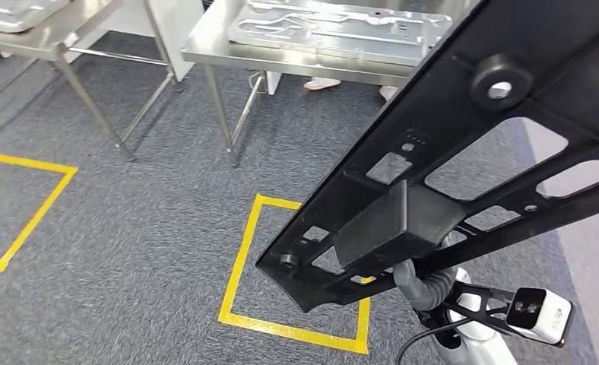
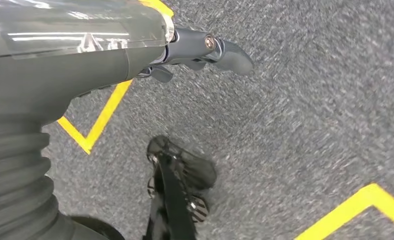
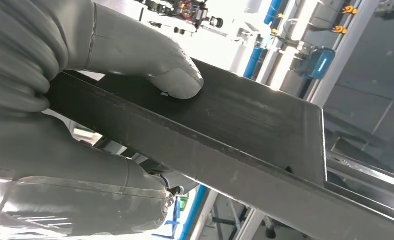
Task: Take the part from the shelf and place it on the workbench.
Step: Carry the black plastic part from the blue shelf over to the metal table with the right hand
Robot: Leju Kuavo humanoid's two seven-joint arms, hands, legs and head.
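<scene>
- Clearly gripping: right hand (image 3: 100, 100), thumb pressed on top and fingers beneath, clamped on the black part (image 1: 464, 152), which is carried in the air above the carpet.
- Left hand (image 2: 205, 52) hangs, fingers apart, holding nothing.
- Risk, judged: the long part overhangs the grip and could pivot or slip.
- Risk, judged: its far end could strike the steel worktop (image 1: 205, 46) edge ahead.

On my head view the right arm (image 1: 479, 334) is white and silver at the wrist, with a grey ribbed cover, a black cable looping beside it and a small white camera box (image 1: 538, 313) on a black bracket. My left hand (image 2: 205, 50) has dark grey fingers, a brass-coloured screw, a glossy clear-over-grey shell. The right hand (image 3: 135, 55) is smooth pale grey.
</scene>
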